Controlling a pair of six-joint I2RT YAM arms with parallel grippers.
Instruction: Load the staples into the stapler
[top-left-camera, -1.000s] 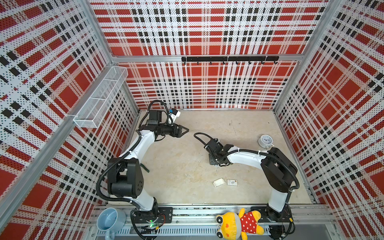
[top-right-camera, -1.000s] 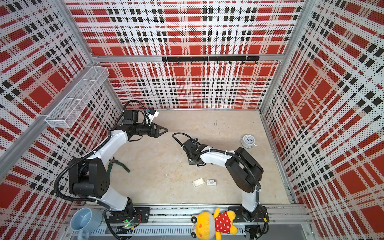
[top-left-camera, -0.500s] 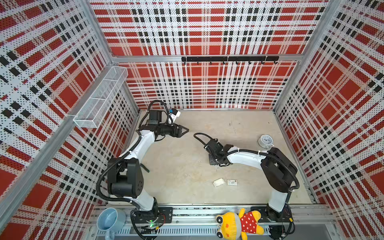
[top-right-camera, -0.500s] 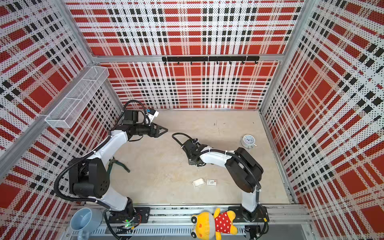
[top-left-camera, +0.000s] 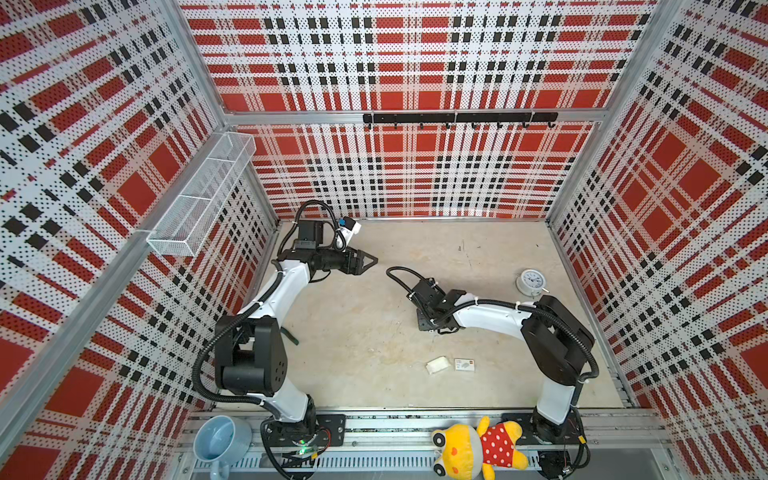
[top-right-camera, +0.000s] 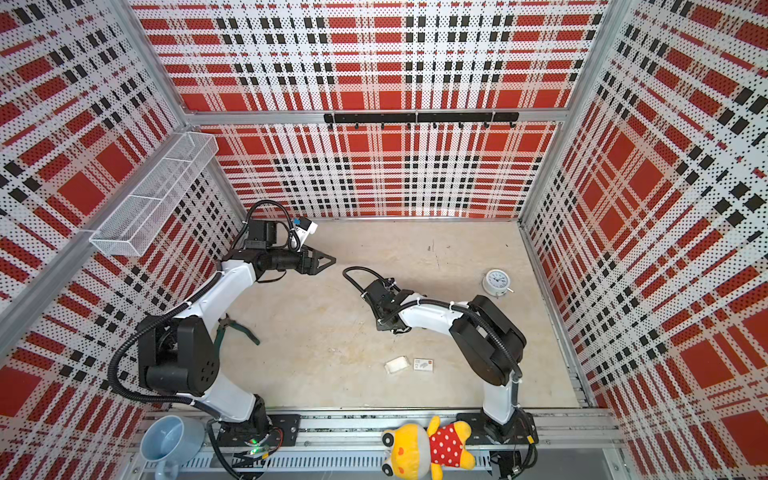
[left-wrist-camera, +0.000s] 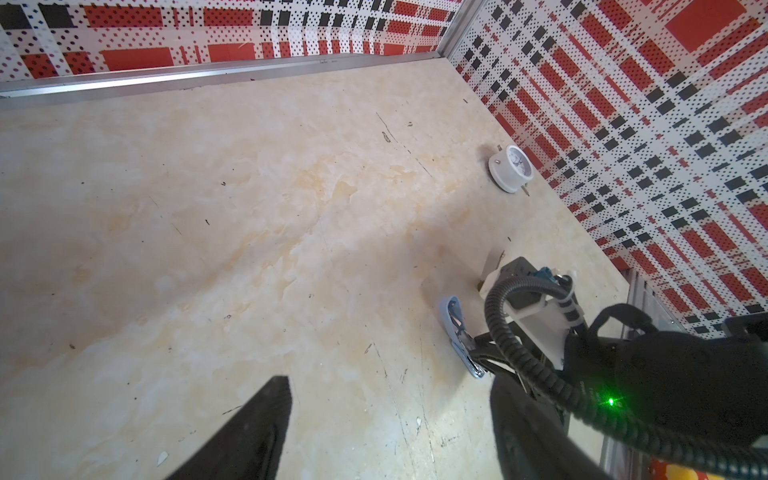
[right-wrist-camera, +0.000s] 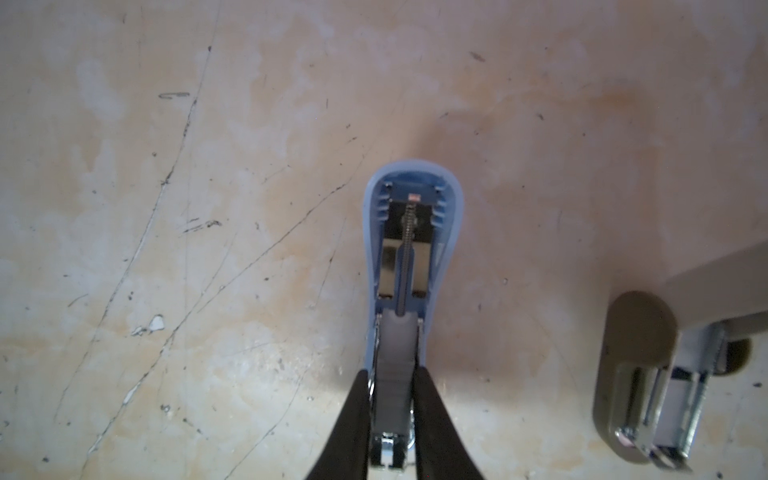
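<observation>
The stapler (right-wrist-camera: 413, 232) lies opened out on the worktop (top-left-camera: 353, 353), near its middle. Its light-blue lid is folded back flat, so the spring and the ribbed inside face up. The staples (right-wrist-camera: 395, 345), a grey block, sit between the silver rails of the channel, under the wrist of the right arm.

The right end effector (right-wrist-camera: 392, 376) points down over that channel. Its two black fingers (right-wrist-camera: 357, 399) stand only narrowly apart, one close against each side of the rails where the staples lie. Whether they pinch the block or merely flank it cannot be told from this view.

The left end effector (left-wrist-camera: 386, 436) hangs in the air over the back left of the worktop, spread wide with nothing between its fingers. From its wrist view the stapler (left-wrist-camera: 457, 332) shows as a blue sliver beside the right arm.

The little white card tray (top-left-camera: 437, 365) and the printed sleeve (top-left-camera: 464, 365) lie together near the front edge, well apart from the stapler. A grey-beige stapler (right-wrist-camera: 640, 374) lies just beside the blue one, also open.

By the look of it the main step is nearly done, since the block seems to be in the channel. What probably remains is to let go, lift clear without dragging the strip out, and fold the lid shut.
</observation>
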